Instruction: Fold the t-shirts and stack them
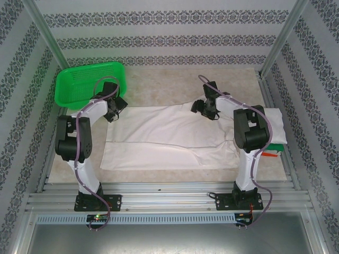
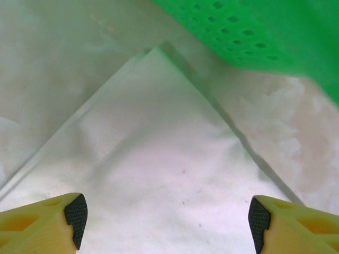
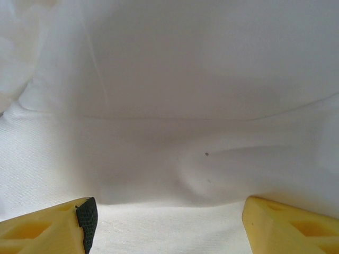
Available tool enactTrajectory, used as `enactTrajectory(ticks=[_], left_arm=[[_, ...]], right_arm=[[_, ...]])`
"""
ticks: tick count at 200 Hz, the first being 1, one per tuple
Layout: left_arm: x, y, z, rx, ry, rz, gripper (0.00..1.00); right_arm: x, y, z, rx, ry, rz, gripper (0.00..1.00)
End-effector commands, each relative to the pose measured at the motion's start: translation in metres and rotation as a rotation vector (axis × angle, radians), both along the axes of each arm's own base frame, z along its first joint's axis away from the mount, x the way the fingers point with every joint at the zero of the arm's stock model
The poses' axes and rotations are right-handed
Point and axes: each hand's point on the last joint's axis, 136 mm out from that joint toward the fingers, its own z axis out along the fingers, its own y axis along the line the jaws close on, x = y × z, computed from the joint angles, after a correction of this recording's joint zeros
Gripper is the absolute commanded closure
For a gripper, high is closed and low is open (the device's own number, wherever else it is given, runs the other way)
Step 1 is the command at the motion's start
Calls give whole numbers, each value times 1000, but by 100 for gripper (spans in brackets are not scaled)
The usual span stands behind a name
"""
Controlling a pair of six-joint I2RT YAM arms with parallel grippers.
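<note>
Padded fingertips of your left tool (image 2: 167,225) stand wide apart, holding nothing, just above the far left corner of the spread t-shirt (image 2: 159,159). Your right tool (image 3: 167,222) is equally wide and empty, above wrinkled cloth at the same far edge. Both are probably stationed there so you can pinch that edge at two places and draw it toward the near edge. This shirt lies flat across the middle of the worktop (image 1: 175,79). Folded t-shirts (image 1: 275,124), with green and orange-red edges showing beneath, are stacked at the right edge beside the right arm, likely the destination. At far left, the green mesh basket (image 1: 87,84) holds nothing you can see.
</note>
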Motion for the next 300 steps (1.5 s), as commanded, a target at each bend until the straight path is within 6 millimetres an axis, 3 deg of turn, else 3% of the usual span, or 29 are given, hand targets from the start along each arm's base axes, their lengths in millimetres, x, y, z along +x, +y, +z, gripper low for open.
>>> enactTrajectory(ticks=[1,32,54,77,98,140,165,193,221,254,300], left_arm=[[2,-13,18,-5,-54,-22,21],[5,-21,30,-1,-90,-27,21],[5,-14,29,33,-87,-8,21],[7,-1,29,84,-77,18,22],[11,6,29,105,-78,31,26],[14,3,26,84,-80,29,28],[10,-3,20,65,-69,32,29],[7,-13,17,59,-64,20,31],[11,-26,14,50,-63,-1,31],[24,-44,16,42,-71,-36,31],[42,-74,15,111,-28,-71,38]], right_arm=[[-15,-11,12,-46,-8,-9,27],[-12,30,43,36,-93,160,25],[-19,73,46,68,-92,276,25],[-20,103,49,73,-108,341,24],[-19,122,49,111,-111,373,24],[-20,140,35,171,-75,397,24],[-27,129,14,150,28,338,24],[-45,92,-14,84,131,229,25],[-55,55,-22,54,160,147,25],[-52,33,-15,52,146,114,25],[-43,49,26,126,12,211,25]])
